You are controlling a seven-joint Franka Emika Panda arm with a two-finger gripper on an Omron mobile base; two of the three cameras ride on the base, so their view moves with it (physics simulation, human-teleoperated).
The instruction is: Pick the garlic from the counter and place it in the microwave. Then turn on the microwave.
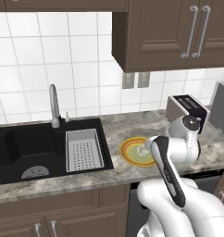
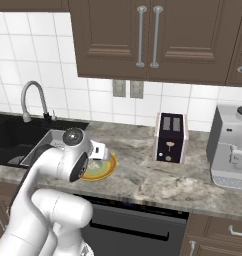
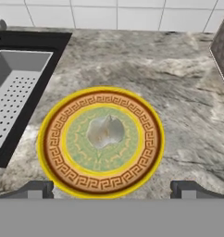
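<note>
My gripper (image 3: 111,190) fully released above garlic (image 3: 106,131) on plate (image 3: 53,139). Bulb probably light, firm, lumpy; I pinch across widest middle.

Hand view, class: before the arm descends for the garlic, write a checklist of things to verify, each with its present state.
1. Small off-white lumpy garlic bulb centred ahead of the tool: ok.
2. Tool open, its two dark fingertips standing wide apart: ok.
3. Garlic lies in the middle of the round yellow-rimmed patterned plate: ok.
4. Nothing else on the plate near the garlic: ok.
5. Plate lies wholly on the grey marbled stone counter, beside the black sink: ok.
6. Microwave door open: cannot tell.
</note>
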